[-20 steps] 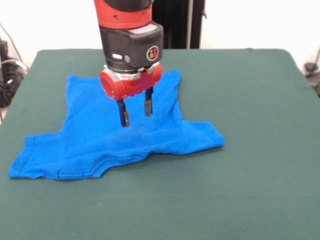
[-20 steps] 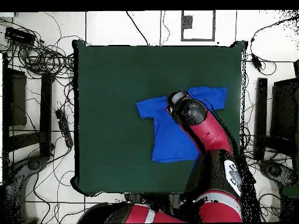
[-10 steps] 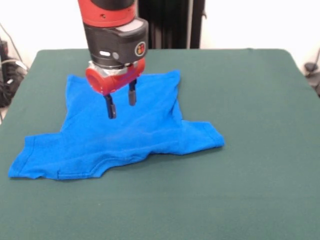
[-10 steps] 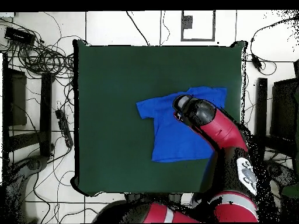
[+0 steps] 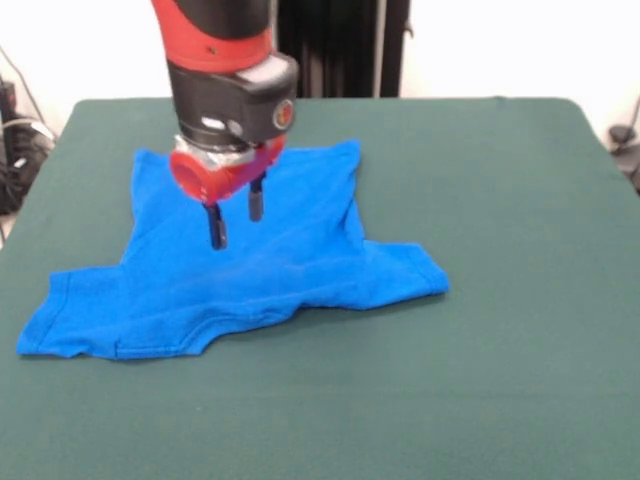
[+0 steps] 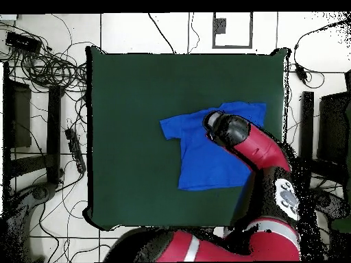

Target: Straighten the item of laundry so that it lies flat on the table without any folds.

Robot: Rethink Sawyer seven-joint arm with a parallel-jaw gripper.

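One soft blue T-shirt [image 5: 240, 270] lies left of centre in the front view on the green table [image 5: 500, 300], mostly spread but rumpled along its lower hem and at the right sleeve; it looks light and limp, likely to drag and bunch rather than slide. A hem or sleeve edge seems the best hold. Above its upper middle hangs the gripper [image 5: 235, 220], fingers apart and empty.
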